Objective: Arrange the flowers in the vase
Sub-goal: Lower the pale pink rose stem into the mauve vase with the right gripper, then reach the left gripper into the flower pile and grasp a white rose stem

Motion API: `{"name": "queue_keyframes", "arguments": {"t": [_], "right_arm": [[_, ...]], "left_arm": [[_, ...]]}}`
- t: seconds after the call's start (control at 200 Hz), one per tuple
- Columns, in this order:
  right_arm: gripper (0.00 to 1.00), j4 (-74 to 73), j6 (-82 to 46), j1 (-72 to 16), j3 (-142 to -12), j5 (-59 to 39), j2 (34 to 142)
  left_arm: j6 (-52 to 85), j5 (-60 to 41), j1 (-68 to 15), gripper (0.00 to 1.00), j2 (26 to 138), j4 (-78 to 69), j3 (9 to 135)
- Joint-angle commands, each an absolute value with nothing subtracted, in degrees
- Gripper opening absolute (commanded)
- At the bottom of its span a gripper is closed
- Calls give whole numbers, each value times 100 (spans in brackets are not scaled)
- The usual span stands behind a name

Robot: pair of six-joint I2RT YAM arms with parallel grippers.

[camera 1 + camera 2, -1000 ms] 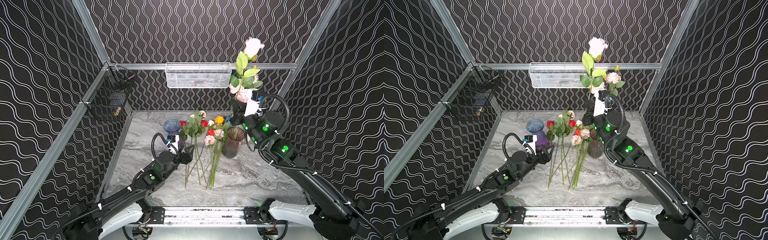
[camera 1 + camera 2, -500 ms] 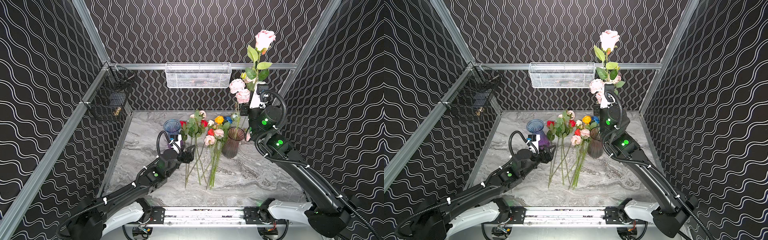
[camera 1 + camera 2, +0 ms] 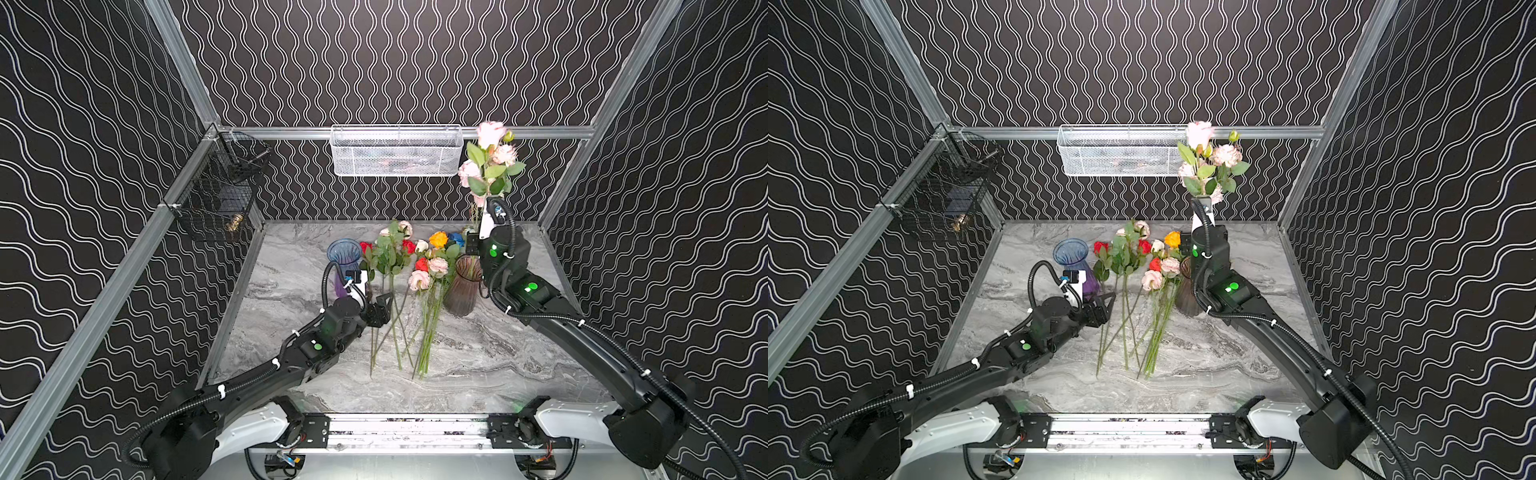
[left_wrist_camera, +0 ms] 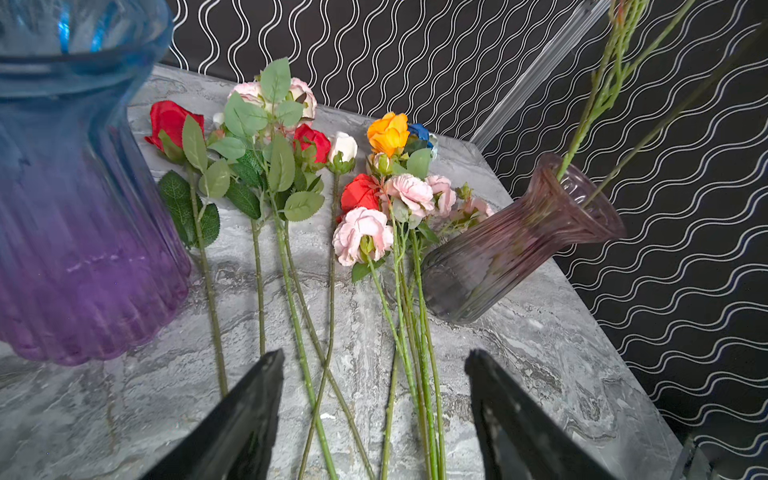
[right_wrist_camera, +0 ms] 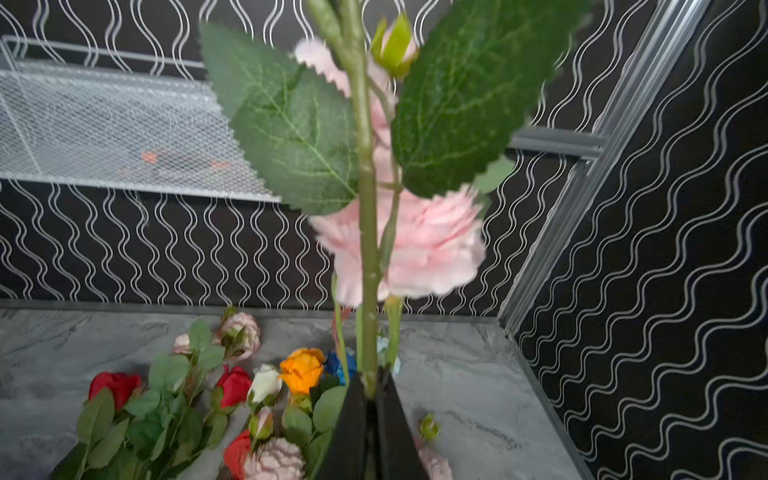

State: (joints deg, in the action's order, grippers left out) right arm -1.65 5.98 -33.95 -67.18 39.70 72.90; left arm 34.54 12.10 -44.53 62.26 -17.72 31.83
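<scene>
Right claw (image 5: pixel 370 386) pinches flowers (image 5: pixel 419 249) seemingly inside vase (image 4: pixel 498 253).

no text, label, brand, number or sign can be read anywhere in these views.

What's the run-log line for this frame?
phase: insert | right end effector: shut on rose stem, upright over mauve vase | left end effector: open, empty, by loose flowers
</scene>
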Motion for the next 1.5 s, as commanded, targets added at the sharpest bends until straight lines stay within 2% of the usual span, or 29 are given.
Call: {"name": "queue_keyframes", "arguments": {"t": [0.0, 0.09, 0.215, 0.305, 0.596, 0.796, 0.956, 1.051, 1.271, 1.376, 1.497], "right_arm": [[18, -41, 213, -3393, -6631, 3955, 7295], [28, 19, 125, -3397, -6577, 3964, 7239], [34, 85, 79, -3395, -6557, 3871, 7083], [44, 168, 63, -3415, -6598, 3815, 7024], [58, 503, -92, -3429, -6620, 3796, 7076], [58, 675, -265, -3516, -6662, 3727, 6718], [57, 733, -457, -3620, -6624, 3423, 6278], [55, 713, -634, -3669, -6473, 3146, 6023], [42, 525, -1149, -3712, -5972, 2415, 5676], [36, 472, -1284, -3717, -5813, 2180, 5669], [33, 455, -1365, -3709, -5751, 2006, 5719]], "left_arm": [[3554, 1151, -4451, 72, 6287, -2021, 3165], [3560, 1126, -4443, 72, 6346, -2048, 3164], [3585, 1082, -4452, 73, 6450, -2081, 3182], [3589, 1047, -4453, 73, 6519, -2091, 3201], [3586, 933, -4453, 73, 6670, -2022, 3313], [3464, 996, -4448, 73, 6793, -1687, 3500], [3410, 1146, -4443, 71, 7306, -799, 4073], [3365, 1170, -4430, 64, 7800, -199, 4543], [3273, 1030, -4353, 42, 8777, 511, 5302], [3072, 1356, -4317, 39, 9180, 1107, 5748], [2892, 1923, -4156, 36, 9702, 1710, 6150]]}}
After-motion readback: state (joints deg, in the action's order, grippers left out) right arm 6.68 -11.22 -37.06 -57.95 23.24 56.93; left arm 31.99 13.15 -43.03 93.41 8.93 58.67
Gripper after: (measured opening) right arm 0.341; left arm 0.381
